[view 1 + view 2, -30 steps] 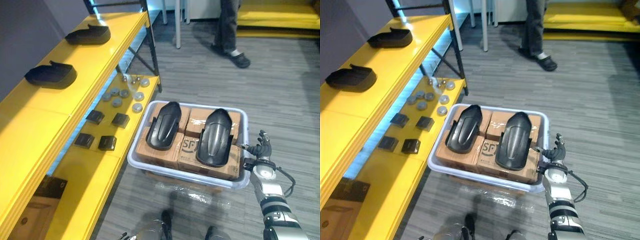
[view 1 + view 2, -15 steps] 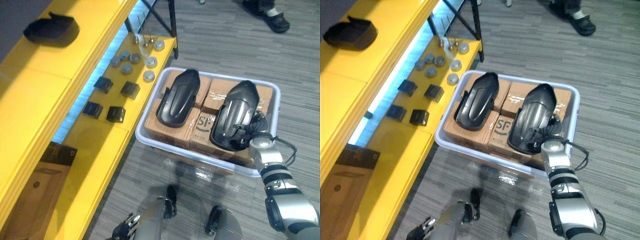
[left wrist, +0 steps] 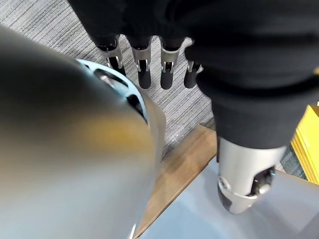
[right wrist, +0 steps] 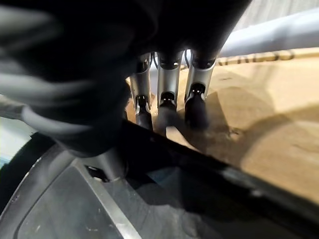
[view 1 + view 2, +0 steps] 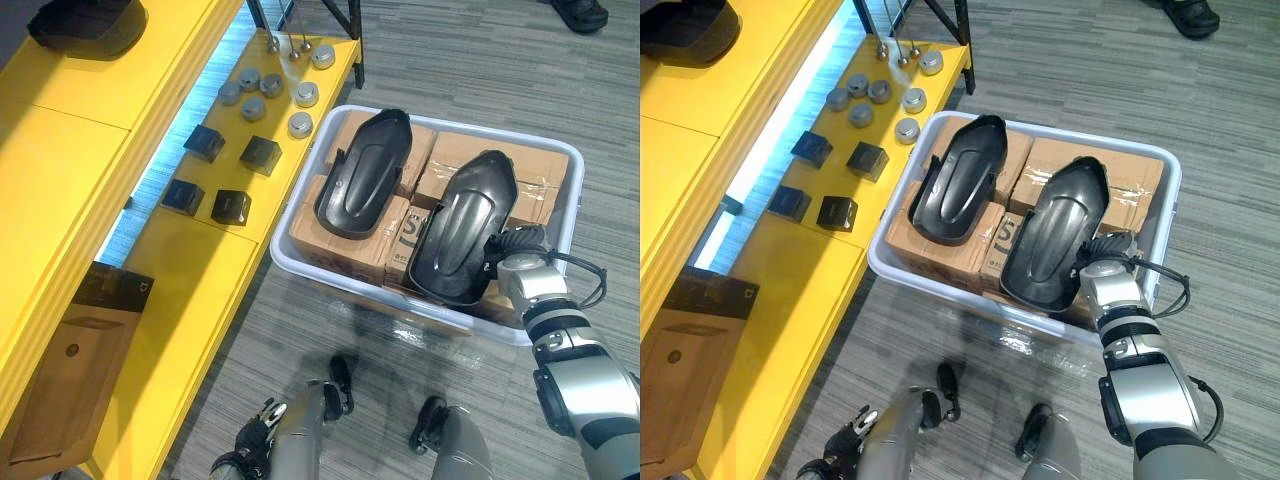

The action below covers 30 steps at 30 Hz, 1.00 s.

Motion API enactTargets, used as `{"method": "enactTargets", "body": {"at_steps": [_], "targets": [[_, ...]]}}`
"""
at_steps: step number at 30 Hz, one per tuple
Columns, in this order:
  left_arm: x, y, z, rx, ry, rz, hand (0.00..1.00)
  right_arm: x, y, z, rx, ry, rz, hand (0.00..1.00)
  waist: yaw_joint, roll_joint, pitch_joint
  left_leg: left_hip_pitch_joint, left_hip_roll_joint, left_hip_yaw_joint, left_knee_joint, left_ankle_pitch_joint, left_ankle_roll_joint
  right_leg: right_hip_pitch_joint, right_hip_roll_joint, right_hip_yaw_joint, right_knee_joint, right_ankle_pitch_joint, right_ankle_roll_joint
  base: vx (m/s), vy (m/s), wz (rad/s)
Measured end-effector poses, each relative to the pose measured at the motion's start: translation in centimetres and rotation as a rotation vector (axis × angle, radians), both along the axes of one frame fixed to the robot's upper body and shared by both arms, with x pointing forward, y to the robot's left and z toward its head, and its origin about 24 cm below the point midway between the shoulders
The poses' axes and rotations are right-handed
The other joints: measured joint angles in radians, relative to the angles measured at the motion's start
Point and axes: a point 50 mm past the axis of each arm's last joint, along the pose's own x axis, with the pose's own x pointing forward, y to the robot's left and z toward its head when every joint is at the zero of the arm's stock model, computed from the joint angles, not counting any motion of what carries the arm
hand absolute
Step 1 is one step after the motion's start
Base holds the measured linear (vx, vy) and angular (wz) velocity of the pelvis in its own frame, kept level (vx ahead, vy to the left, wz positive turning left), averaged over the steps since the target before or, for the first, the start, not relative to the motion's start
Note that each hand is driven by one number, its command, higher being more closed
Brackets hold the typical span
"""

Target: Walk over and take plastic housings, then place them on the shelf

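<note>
Lying on boxes (image 5: 338, 236) in the bin (image 5: 340, 285), long axis and narrower end pointing away, the right housing (image 5: 462, 228) has the right hand's (image 5: 518, 248) fingers (image 4: 168, 89) closing on its rim.

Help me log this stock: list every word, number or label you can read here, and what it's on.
Cardboard box in the bin: dark print on top, mostly covered by a black housing; a large "S" can be read.
Brown packet on the yellow shelf: a small round mark, too small to read.
No other text can be read.
</note>
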Motion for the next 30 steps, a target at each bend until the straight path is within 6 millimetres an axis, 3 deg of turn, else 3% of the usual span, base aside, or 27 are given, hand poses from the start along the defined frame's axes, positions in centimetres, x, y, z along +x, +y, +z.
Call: {"method": "enactTargets", "body": {"at_steps": [6,9,12,15,21,23,26,30], "targets": [[0.3,-0.3,0.7,-0.038,-0.073,0.054,0.0,0.1,0.0,-0.1,-0.103,0.035,0.039,1.0,-0.007,-0.001,0.0,0.039,-0.01,-0.002,-0.015,0.006,0.003,0.041,-0.008,-0.009,-0.006,-0.001,-0.001,-0.04,-0.016,0.03],[1.6,-0.6,2.7,-0.07,-0.189,0.085,0.0,0.3,0.1,1.4,-0.273,-0.019,0.079,1.0,-0.012,-0.002,0.0,0.096,-0.03,-0.01,-0.066,0.026,-0.001,0.104,-0.02,-0.036,-0.033,-0.001,0.0,-0.04,-0.027,0.23],[4.0,-0.5,6.0,-0.049,-0.327,0.132,0.0,0.1,0.4,2.4,-0.413,-0.072,0.133,1.0,-0.006,-0.009,0.0,0.167,-0.039,-0.025,-0.121,0.055,-0.002,0.185,-0.011,-0.063,-0.079,0.007,0.0,-0.02,-0.057,0.15],[5.2,0.6,10.0,-0.025,-0.492,0.163,0.0,-0.5,-0.2,1.3,-0.477,-0.051,0.149,1.0,-0.017,-0.016,0.0,0.239,-0.041,-0.049,-0.179,0.077,-0.009,0.282,0.014,-0.103,-0.154,0.029,0.001,0.02,-0.058,0.12],[4.2,0.6,16.2,0.02,-0.738,0.162,0.0,-2.9,-1.7,-3.3,-0.452,0.011,0.139,1.0,-0.029,-0.041,-0.011,0.422,-0.052,-0.062,-0.34,0.124,-0.028,0.474,0.07,-0.14,-0.334,0.083,0.013,0.08,-0.022,0.01],[4.3,0.1,17.0,0.012,-0.764,0.136,0.0,-3.2,-1.2,-4.0,-0.431,-0.019,0.147,1.0,-0.029,-0.054,-0.036,0.445,-0.049,-0.063,-0.377,0.135,-0.034,0.497,0.087,-0.146,-0.375,0.095,0.011,0.08,-0.038,-0.05],[4.7,-2.2,17.1,-0.033,-0.74,0.037,0.0,-3.2,1.3,-4.2,-0.413,-0.107,0.199,1.0,-0.03,-0.075,-0.073,0.485,-0.038,-0.06,-0.448,0.162,-0.046,0.538,0.126,-0.152,-0.462,0.128,0.007,0.09,-0.054,-0.08],[5.8,-7.1,16.8,-0.103,-0.683,-0.147,0.0,-3.0,5.0,-3.6,-0.366,-0.237,0.283,1.0,-0.029,-0.09,-0.133,0.55,-0.032,-0.041,-0.554,0.201,-0.057,0.588,0.169,-0.144,-0.571,0.176,0.004,0.08,-0.023,-0.14]]}}
